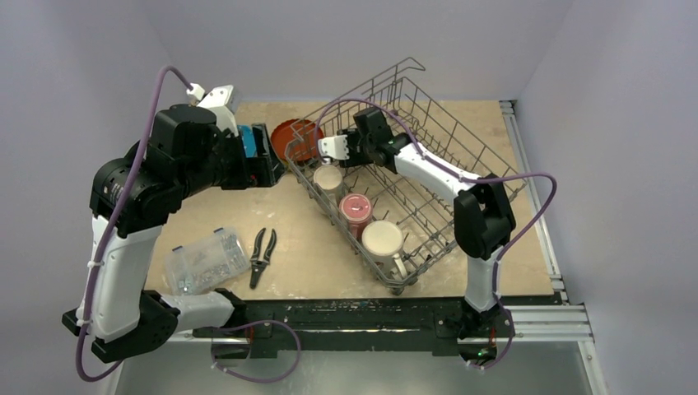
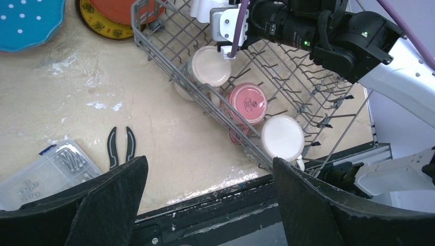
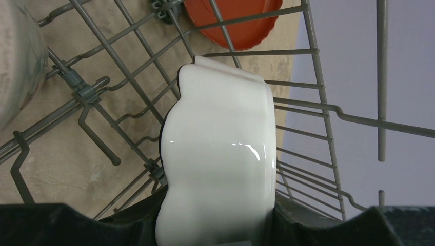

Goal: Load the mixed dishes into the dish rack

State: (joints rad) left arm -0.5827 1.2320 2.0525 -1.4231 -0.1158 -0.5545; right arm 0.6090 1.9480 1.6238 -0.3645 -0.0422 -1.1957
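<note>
The dish rack (image 1: pixel 444 123) lies at an angle across the right half of the table. Along its near side stand a small beige cup (image 1: pixel 328 177), a pink mug (image 1: pixel 355 207) and a cream mug (image 1: pixel 383 239). My right gripper (image 3: pixel 218 223) is inside the rack's far-left end, shut on a white fluted bowl (image 3: pixel 220 154) held on edge above the tines. A red-orange plate (image 1: pixel 296 138) on a yellow plate (image 2: pixel 97 23) and a blue dotted plate (image 2: pixel 25 20) lie on the table left of the rack. My left gripper (image 2: pixel 209 161) hangs open and empty, above the table near those plates.
Black-handled pliers (image 1: pixel 262 251) and a clear box of metal parts (image 1: pixel 204 262) lie near the front left. The table's front edge and black rail (image 2: pixel 215 215) run well in front of the left gripper. The rack's raised handle (image 1: pixel 403 70) stands at the back.
</note>
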